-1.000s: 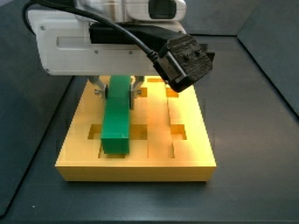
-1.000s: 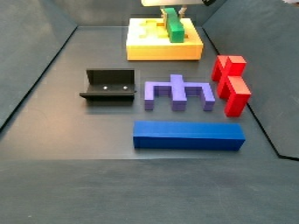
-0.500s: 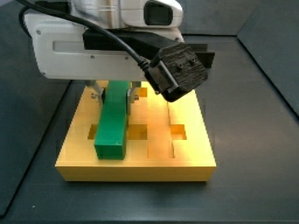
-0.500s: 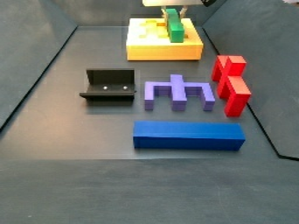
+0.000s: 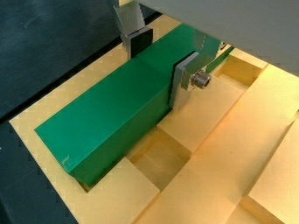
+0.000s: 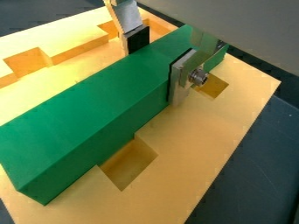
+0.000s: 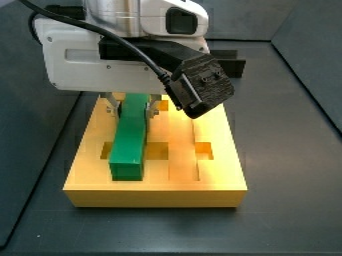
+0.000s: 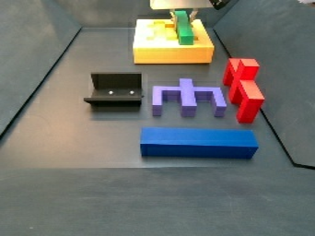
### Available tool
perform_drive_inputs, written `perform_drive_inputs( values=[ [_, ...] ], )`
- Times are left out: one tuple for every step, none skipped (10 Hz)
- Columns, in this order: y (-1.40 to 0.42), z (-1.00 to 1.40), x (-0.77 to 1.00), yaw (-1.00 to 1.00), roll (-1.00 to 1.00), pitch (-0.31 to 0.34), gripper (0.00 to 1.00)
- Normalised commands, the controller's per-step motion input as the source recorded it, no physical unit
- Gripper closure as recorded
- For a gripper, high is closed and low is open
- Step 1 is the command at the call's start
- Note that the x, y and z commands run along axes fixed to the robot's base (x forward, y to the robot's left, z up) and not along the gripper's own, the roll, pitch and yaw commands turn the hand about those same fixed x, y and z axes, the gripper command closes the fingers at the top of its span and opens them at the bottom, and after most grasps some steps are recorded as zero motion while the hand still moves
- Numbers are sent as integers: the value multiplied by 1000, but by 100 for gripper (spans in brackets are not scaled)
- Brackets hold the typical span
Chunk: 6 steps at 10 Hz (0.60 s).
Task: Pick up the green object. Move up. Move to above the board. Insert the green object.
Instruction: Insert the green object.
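Green object [image 7: 130, 141] lay lengthwise on the board [image 7: 214, 185], its near end just short of the board's near edge. I saw my gripper [image 5: 158, 59] grasping its middle, fingers [image 6: 183, 76] flat against both long sides.

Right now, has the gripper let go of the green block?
No: in a wrist view the gripper has both fingers clamped on the green block over the board.
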Motion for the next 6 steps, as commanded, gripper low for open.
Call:
perform_drive_inputs(
  values=[
    [117,-114,46,0,199,71,100],
    [0,-329,0,0,207,1,100],
    [0,-380,0,-29,126,0,100],
    [-63,-826,140,0,213,-14,100],
    [-54,-866,171,0,214,-34,100],
    [0,-851,114,0,246,0,100]
  ],
)
